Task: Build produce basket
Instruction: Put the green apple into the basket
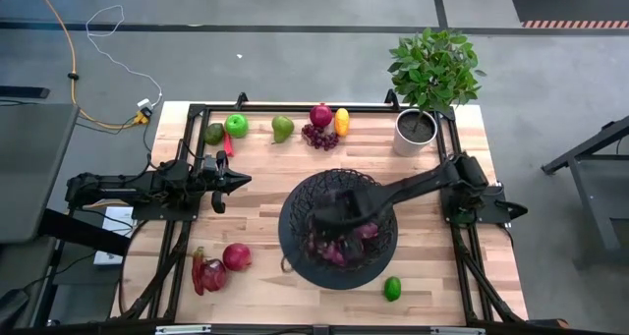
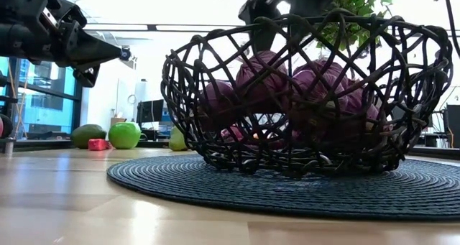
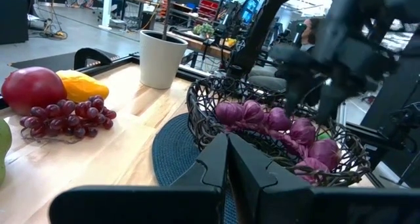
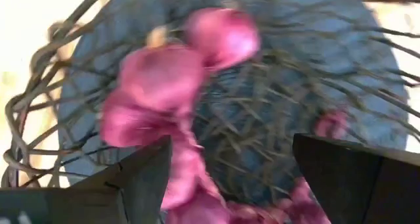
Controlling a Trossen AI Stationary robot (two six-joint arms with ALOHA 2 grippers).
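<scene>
The basket (image 1: pixel 339 229), round and of black woven wire, stands on a dark ribbed mat (image 2: pixel 215 187) mid-table; smooth purple bulbs (image 3: pixel 262 115) lie inside. The right gripper (image 1: pixel 329 217) hangs over it, fingers apart, hiding part of the contents. The left gripper (image 1: pixel 236 181) waits closed.

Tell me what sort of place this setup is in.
Probably a robotics lab or workshop in an open office. A framed wooden table stands on a grey concrete floor with loose cables trailing over it, and the left wrist and low views show desks with monitors behind.
</scene>
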